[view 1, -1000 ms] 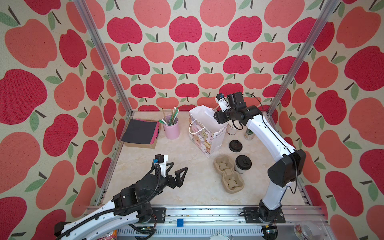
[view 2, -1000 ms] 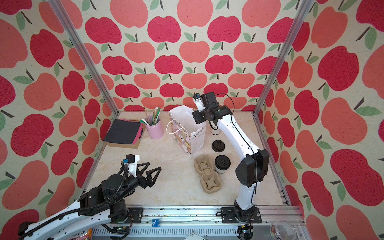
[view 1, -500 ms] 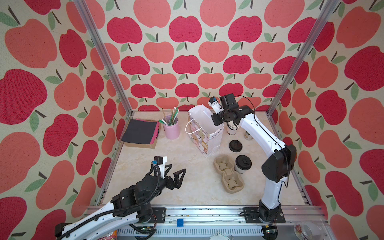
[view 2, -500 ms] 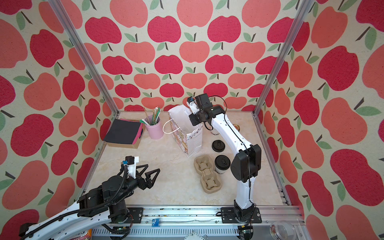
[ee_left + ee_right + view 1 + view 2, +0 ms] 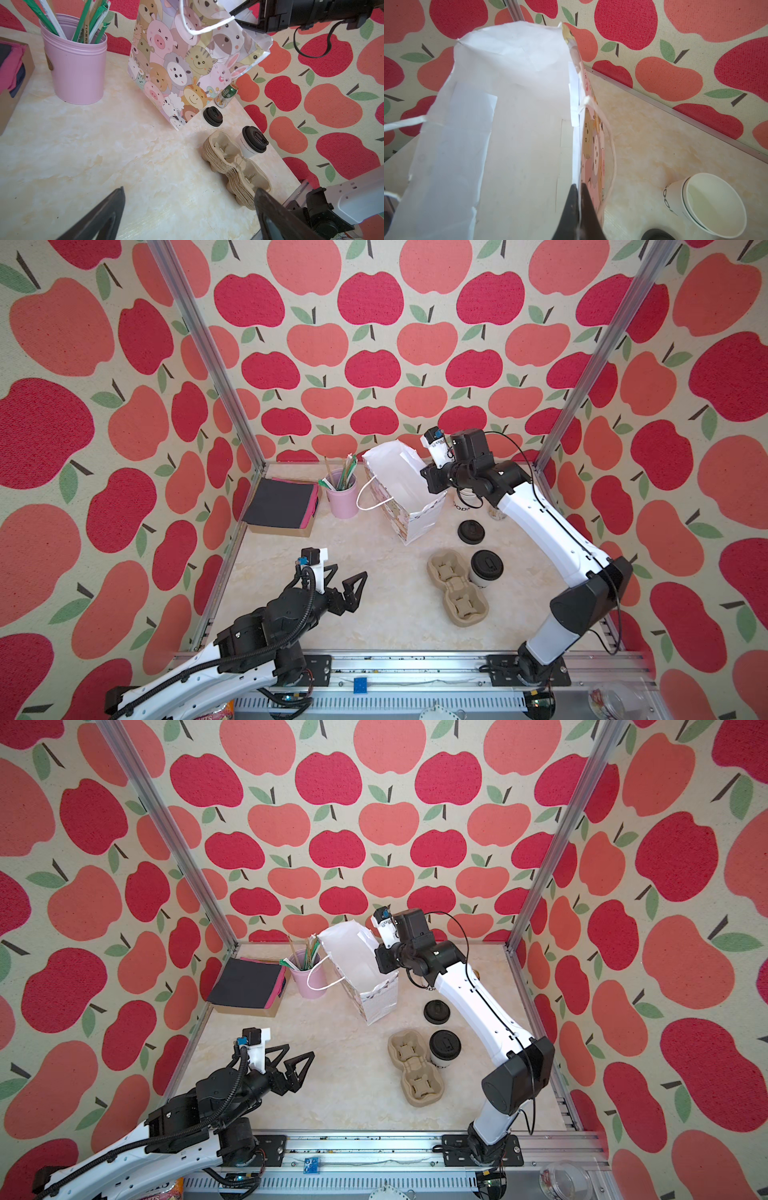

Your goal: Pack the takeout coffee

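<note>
My right gripper [image 5: 579, 187] is pinched tight on the rim of the cartoon-animal paper gift bag [image 5: 395, 479], one finger inside, one outside. My left gripper [image 5: 347, 574] is spread wide and empty, low over the near table. The white paper coffee cup with black sip lid [image 5: 485, 570] stands upright just beside the stacked brown pulp cup carriers [image 5: 455, 591], ahead and right of my left gripper. My right is nearer but busy, so the left should fetch it, I reckon. The cup lettering seems to end "COFFEE"; the green can [image 5: 226, 96] shows Chinese characters.
</note>
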